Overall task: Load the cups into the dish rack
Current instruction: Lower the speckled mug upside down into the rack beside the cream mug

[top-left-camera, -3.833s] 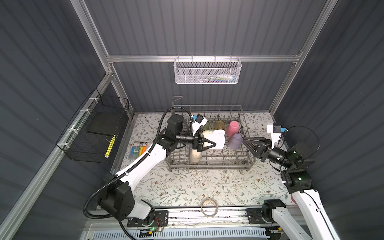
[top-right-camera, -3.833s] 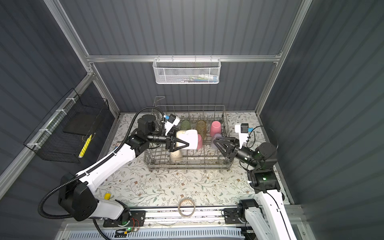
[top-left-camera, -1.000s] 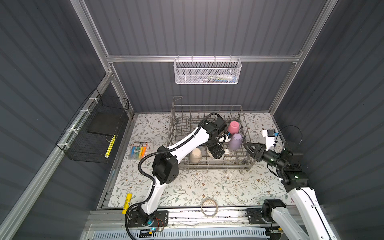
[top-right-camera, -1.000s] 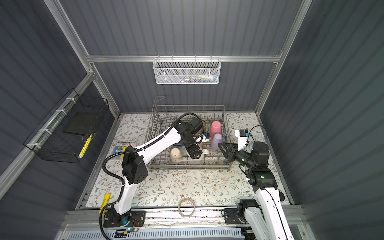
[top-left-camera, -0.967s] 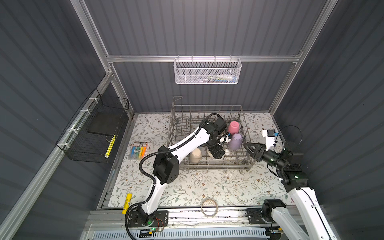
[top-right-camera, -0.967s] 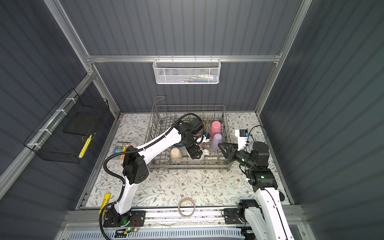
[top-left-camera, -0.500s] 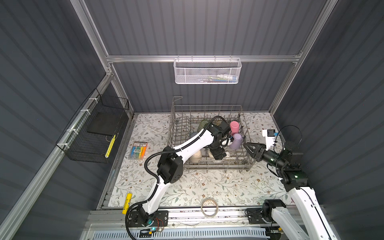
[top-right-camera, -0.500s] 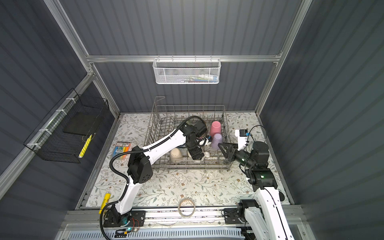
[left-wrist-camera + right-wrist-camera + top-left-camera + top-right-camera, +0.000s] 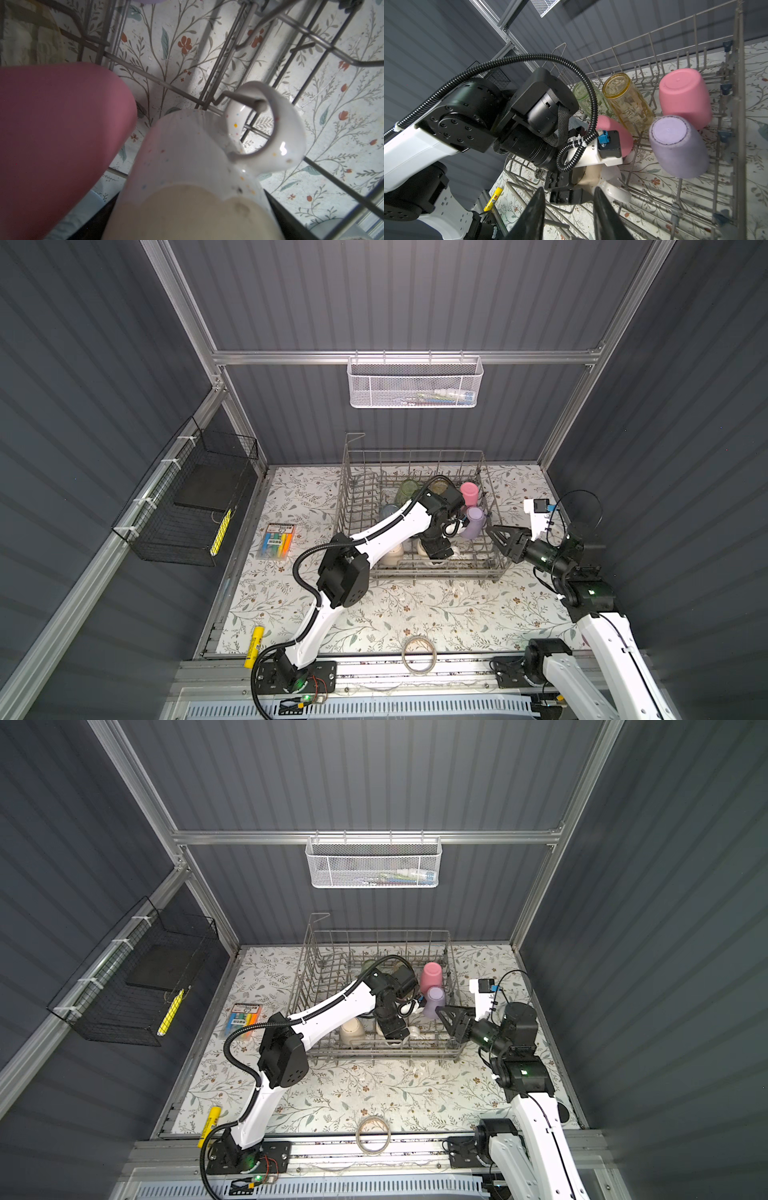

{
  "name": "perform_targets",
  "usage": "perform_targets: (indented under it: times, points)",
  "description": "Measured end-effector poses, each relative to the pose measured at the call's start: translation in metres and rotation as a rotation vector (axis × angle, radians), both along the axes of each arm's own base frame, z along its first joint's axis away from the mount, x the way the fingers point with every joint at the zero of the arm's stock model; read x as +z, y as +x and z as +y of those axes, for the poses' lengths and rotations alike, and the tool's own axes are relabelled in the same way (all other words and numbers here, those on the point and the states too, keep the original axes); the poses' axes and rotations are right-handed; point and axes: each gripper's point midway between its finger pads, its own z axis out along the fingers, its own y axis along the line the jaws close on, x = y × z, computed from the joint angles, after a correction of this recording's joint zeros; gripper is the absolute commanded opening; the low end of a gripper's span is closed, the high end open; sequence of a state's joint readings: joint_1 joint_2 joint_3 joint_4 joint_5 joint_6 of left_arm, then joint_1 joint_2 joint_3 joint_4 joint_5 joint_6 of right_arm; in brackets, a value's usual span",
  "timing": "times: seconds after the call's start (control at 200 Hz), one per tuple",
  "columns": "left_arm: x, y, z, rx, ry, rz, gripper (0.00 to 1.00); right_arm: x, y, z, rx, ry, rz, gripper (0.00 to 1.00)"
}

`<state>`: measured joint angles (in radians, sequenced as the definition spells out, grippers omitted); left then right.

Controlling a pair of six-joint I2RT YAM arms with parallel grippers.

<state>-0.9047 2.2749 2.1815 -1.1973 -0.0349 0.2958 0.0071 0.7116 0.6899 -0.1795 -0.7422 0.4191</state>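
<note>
- So, the left gripper [image 9: 436, 549] is down inside the rack [image 9: 415, 452], near its front, jaws spread wide and clamped on the mug [image 9: 187, 149].
- Mug's tipped over, and in the left wrist view a tine [image 9: 243, 99] pokes into its handle loop.
- Near pink cup [image 9: 58, 135] sits just beside the mug; can't tell if they touch.
- Right gripper [image 9: 496, 537] hangs at the rack's right wall, jaws apart with nothing between them.
- Far pink cup [image 9: 469, 492] and lilac cup [image 9: 473, 522] stand bottoms-up on the rack's right side.
- Amber tumbler [image 9: 438, 487] is bottom-up too, leaning, with the green tumbler [image 9: 407, 489] next to it along the back.
- Blue tumbler [image 9: 388, 512] and beige cup [image 9: 392, 558] are in the rack's left part, by the arm.
</note>
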Motion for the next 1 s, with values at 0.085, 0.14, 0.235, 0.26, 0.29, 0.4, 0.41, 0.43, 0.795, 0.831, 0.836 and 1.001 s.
perform_targets:
  times: [0.085,0.14,0.235,0.26,0.29,0.4,0.41,0.43,0.795,0.831,0.836,1.001]
  points:
    - [-0.0016,-0.0004,0.0004,-0.002,0.013,-0.005,0.29,-0.0002,0.0001,0.0001,0.001,0.0,0.001,0.4]
    - [-0.0027,-0.0011,0.0004,-0.005,0.022,-0.008,0.33,-0.0004,0.0,0.0003,0.002,0.001,0.002,0.4]
    - [-0.0051,-0.0017,0.0011,-0.007,0.037,-0.014,0.41,-0.0006,0.0001,0.0004,0.003,0.001,0.003,0.41]
    - [-0.0055,-0.0023,0.001,-0.009,0.041,-0.015,0.44,-0.0007,0.0002,0.0004,0.003,0.001,0.003,0.41]
    - [-0.0066,-0.0019,0.0014,-0.008,0.045,-0.017,0.47,-0.0007,0.0002,0.0004,0.003,0.001,0.003,0.41]
    - [-0.0078,-0.0023,0.0017,-0.01,0.053,-0.019,0.59,-0.001,0.0003,0.0004,0.003,0.001,0.005,0.41]
    - [-0.0078,-0.0023,0.0017,-0.01,0.053,-0.019,0.6,-0.0009,0.0003,0.0004,0.003,0.001,0.004,0.41]
    - [-0.0078,-0.0023,0.0017,-0.01,0.053,-0.019,0.61,-0.0009,0.0003,0.0004,0.003,0.001,0.004,0.41]
    - [-0.0078,-0.0024,0.0017,-0.01,0.055,-0.021,0.82,-0.0009,0.0003,0.0002,0.003,0.001,0.005,0.42]
    - [-0.0078,-0.0024,0.0017,-0.01,0.055,-0.021,0.83,-0.001,0.0004,0.0001,0.002,0.001,0.005,0.42]
    - [-0.0078,-0.0024,0.0017,-0.01,0.055,-0.021,0.83,-0.001,0.0004,0.0002,0.002,0.001,0.005,0.42]
    - [-0.0078,-0.0036,0.0009,-0.013,0.056,-0.022,0.89,-0.0009,0.0004,0.0001,0.002,0.001,0.005,0.42]
